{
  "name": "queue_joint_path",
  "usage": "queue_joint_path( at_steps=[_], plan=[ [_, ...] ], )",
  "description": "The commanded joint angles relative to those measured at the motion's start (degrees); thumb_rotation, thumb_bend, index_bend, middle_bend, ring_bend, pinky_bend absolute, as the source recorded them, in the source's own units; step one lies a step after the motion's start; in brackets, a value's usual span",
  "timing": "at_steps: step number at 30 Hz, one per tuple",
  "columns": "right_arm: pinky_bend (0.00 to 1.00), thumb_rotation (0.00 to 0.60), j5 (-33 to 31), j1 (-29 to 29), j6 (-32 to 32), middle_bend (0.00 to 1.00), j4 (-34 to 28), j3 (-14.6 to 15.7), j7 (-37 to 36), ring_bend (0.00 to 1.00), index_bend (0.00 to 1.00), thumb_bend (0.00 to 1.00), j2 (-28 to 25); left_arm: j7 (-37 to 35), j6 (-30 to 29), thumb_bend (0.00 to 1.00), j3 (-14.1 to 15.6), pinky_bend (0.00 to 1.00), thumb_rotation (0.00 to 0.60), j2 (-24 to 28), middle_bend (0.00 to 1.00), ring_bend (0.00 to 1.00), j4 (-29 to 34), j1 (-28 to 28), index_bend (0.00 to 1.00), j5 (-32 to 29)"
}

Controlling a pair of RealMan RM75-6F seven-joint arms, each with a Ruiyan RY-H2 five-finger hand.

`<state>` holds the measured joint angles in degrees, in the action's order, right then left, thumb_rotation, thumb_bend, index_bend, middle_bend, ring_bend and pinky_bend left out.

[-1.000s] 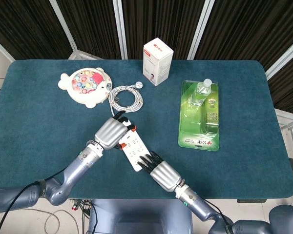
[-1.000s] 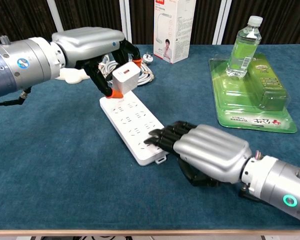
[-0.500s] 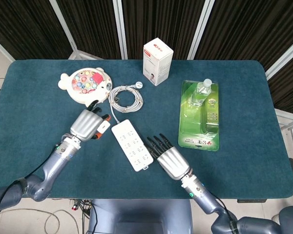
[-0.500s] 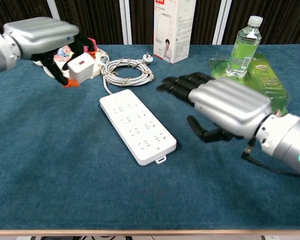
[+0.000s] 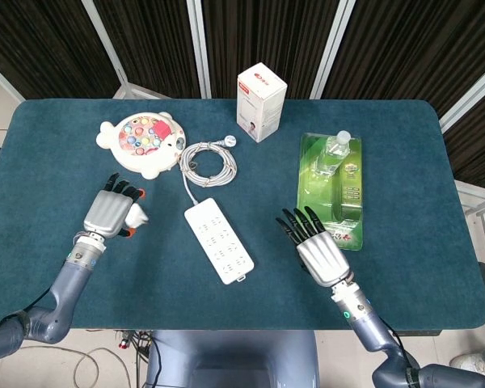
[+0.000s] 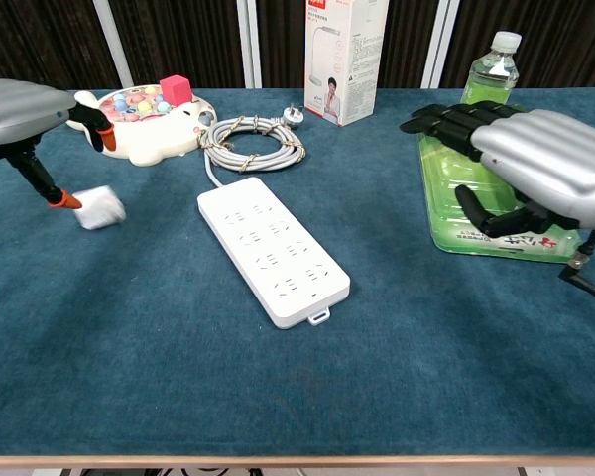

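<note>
Two spread robot hands, left (image 5: 109,214) beside one white charger (image 6: 97,207), right (image 5: 319,257) near one power strip (image 5: 218,240).

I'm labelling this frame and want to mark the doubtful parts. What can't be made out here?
- Adapter: blurred in the chest view; whether the left hand touches it is unclear.
- Box: top cut off by the chest view's edge.
- Bottle: partly hidden behind the right hand there.

Adapter (image 6: 100,207) off strip, L hand (image 5: 109,213) empty.
</note>
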<state>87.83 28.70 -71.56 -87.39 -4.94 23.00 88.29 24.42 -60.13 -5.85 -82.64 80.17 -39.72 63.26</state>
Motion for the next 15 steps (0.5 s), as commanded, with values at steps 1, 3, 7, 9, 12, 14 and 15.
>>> queue_joint_path(
  at_steps=[1, 3, 7, 9, 12, 14, 15],
  plan=[
    [0.04, 0.6, -0.9, -0.9, -1.0, 0.0, -0.3, -0.5, -0.2, 0.0, 0.0, 0.56, -0.9, -0.2, -0.7, 0.05, -0.2, 0.0, 0.6, -0.1, 0.18, 0.08, 0.0, 0.6, 0.21, -0.3],
    [0.03, 0.6, -1.7, -1.6, -2.0, 0.0, -0.8, -1.0, -0.8, 0.0, 0.0, 0.52, -1.9, -0.8, -1.6, 0.05, -0.4, 0.0, 0.6, 0.2, 0.17, 0.06, 0.3, 1.4, 0.2, -0.2],
    [0.02, 0.6, -2.4, -2.9, -3.7, 0.0, -1.4, -1.6, -2.0, 0.0, 0.0, 0.51, -4.2, -3.2, -4.3, 0.05, -0.1, 0.0, 0.6, 1.1, 0.16, 0.06, 2.1, 3.7, 0.17, 1.1],
    [0.01, 0.6, -2.8, -3.7, -4.5, 0.0, -1.6, -1.8, -3.0, 0.0, 0.0, 0.5, -5.2, -4.5, -6.1, 0.05, 0.2, 0.0, 0.6, 1.7, 0.15, 0.06, 3.2, 5.1, 0.17, 2.0],
    [0.01, 0.6, -3.4, -5.1, -6.0, 0.0, -1.5, -1.9, -4.7, 0.0, 0.0, 0.48, -7.0, -6.6, -9.6, 0.05, 1.3, 0.0, 0.6, 2.6, 0.14, 0.06, 4.8, 8.1, 0.16, 3.8],
    [0.0, 0.6, -3.4, -6.6, -7.4, 0.0, -1.1, -1.5, -6.0, 0.0, 0.0, 0.43, -8.7, -8.0, -13.5, 0.05, 2.9, 0.0, 0.6, 3.5, 0.14, 0.06, 5.9, 11.1, 0.16, 6.3],
    [0.0, 0.6, -3.5, -7.2, -7.8, 0.0, -0.9, -1.3, -6.7, 0.0, 0.0, 0.4, -9.2, -8.8, -15.0, 0.05, 3.4, 0.0, 0.6, 3.7, 0.14, 0.06, 6.2, 12.3, 0.16, 7.1]
  ],
)
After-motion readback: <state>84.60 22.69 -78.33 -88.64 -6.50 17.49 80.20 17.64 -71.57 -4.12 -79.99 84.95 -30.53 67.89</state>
